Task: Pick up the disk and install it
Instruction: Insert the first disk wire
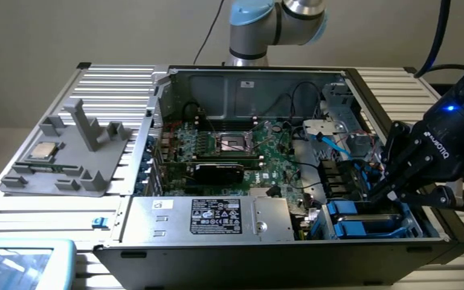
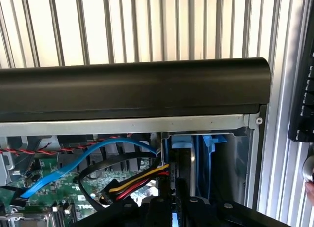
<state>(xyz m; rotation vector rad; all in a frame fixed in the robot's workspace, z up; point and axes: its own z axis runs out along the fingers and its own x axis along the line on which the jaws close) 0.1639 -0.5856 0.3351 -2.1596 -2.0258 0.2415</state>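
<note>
Where "ROBOTIQ" shows, claw (image 1: 379, 197) grips disk (image 2: 183, 157).

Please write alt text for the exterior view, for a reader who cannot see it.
The robot's black hand reaches down into the drive bay of an open computer case, at the blue-framed disk.

The disk (image 2: 182, 158) is grey metal in a bright blue carrier. The motherboard (image 1: 240, 151) is green, the case (image 1: 296, 260) black, the tool (image 1: 393, 198) black too; the counter (image 1: 22, 211) is silvery white – evenly ribbed stripes.
</note>
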